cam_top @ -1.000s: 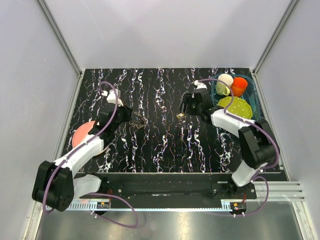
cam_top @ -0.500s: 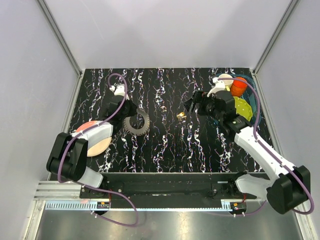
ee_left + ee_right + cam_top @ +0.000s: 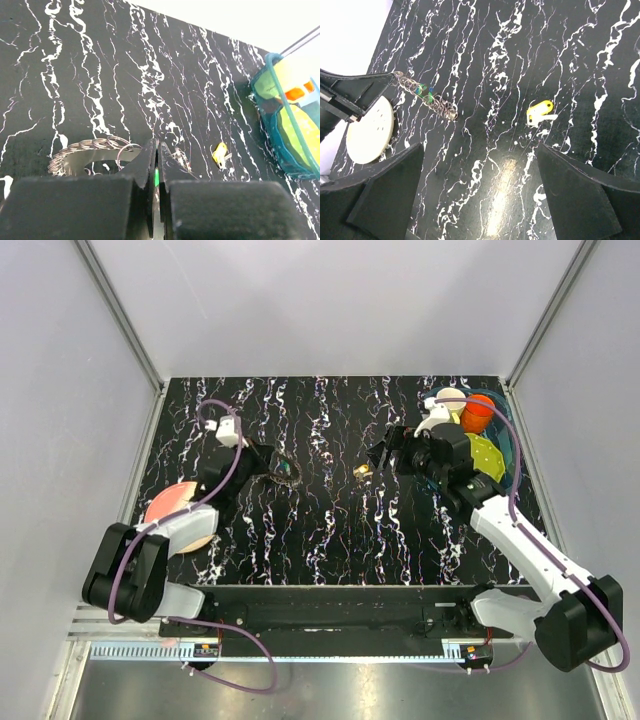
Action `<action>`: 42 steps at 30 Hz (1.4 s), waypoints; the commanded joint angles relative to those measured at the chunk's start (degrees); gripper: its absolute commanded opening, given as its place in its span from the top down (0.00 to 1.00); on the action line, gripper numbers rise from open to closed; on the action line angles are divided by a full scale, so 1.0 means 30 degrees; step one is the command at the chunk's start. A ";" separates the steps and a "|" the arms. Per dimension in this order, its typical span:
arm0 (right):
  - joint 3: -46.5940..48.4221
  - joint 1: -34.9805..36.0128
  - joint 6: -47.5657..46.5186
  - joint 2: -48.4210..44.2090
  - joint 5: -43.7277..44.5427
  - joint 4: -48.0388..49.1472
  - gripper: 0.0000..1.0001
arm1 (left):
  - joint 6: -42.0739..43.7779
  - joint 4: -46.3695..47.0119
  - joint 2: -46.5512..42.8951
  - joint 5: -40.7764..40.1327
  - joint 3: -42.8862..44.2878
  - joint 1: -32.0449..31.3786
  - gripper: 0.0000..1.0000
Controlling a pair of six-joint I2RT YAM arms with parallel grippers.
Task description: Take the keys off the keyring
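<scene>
The keyring, a silver toothed ring, is held tilted on edge above the black table by my left gripper, which is shut on its rim. In the left wrist view the ring spreads left of the shut gripper, and a green sliver shows in the gap. The right wrist view shows the ring edge-on with a green key and a blue key on it. One yellow key lies loose on the table; it also shows in the right wrist view. My right gripper hangs open and empty just above and right of it.
A pink round disc lies at the left edge under the left arm. A blue basket at the back right holds a green dotted plate, an orange cup and a cream cup.
The left gripper has turned the keyring from flat to tilted on edge and shifted it a little. The right gripper has barely moved over the last half second.
</scene>
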 commanded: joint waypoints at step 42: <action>0.2628 0.0092 0.1260 -0.0796 -0.0880 -0.7594 0.00 | -0.0182 -1.1139 -0.6625 -0.1583 0.0601 0.0075 0.07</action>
